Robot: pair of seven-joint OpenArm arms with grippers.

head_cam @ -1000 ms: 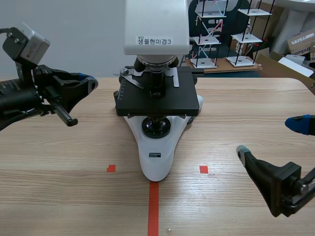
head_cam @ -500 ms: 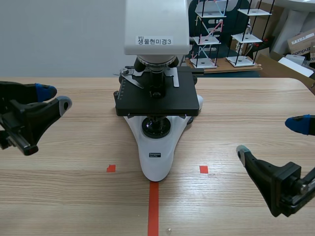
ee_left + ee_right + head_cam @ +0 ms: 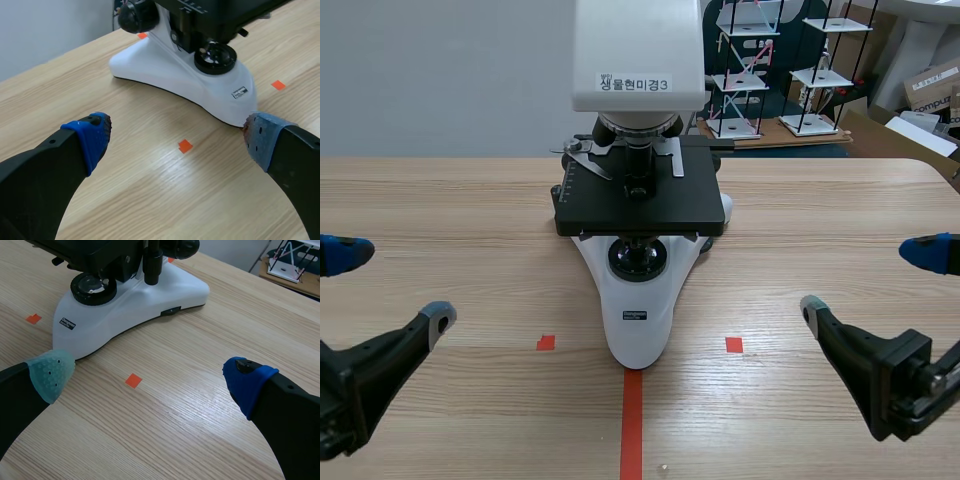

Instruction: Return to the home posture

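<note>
The left gripper (image 3: 390, 285) and right gripper (image 3: 868, 280) are held low at near left and right, fingers spread wide, both pointed toward the microscope (image 3: 638, 300).

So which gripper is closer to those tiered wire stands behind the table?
Right. The right gripper sits open over the table's near right side, the same side as the tiered wire stands. The left gripper is at the near left, across the microscope.
</note>
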